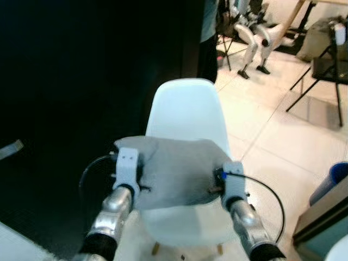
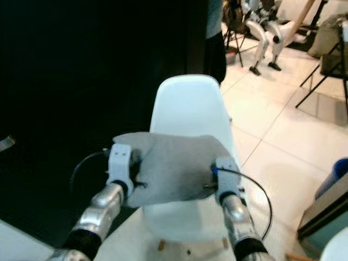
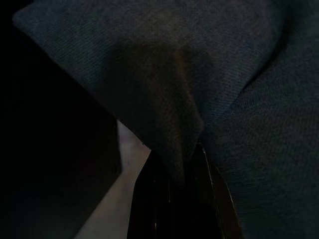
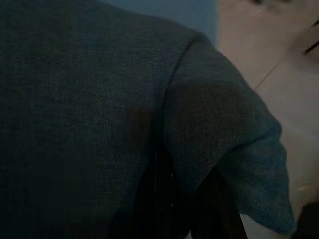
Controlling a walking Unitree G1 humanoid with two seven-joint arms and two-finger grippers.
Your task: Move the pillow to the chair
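We hold the pillow point(image 1: 174, 171) up between our two arms, over the seat of the chair point(image 1: 187, 111). It is grey, and it hangs in the air in front of the chair's back, covering the back part of the seat from our eyes; we cannot tell whether its underside touches the seat. The chair is white, with a curved shell and pale wooden legs just showing beneath it.

Our left gripper point(image 3: 182, 174) has its jaws clenched on the pillow's left edge: in the left wrist view a fold of the cloth is pinched between the two black fingers point(image 3: 147, 199). Our right gripper point(image 4: 187, 194) grasps the right edge the same way, the cloth bunching down into its jaws. From the head, both wrists sit level with each other at the pillow's two sides, a black cable looping out from each.

The chair stands on a pale tiled floor point(image 1: 283, 147), close beside a dark wall point(image 1: 76, 81) on our left. A person point(image 1: 207, 38) stands behind the chair. Farther back are another robot's legs point(image 1: 255, 41) and a dark folding stand point(image 1: 321, 70). A blue bin point(image 1: 333, 179) sits at the right edge.
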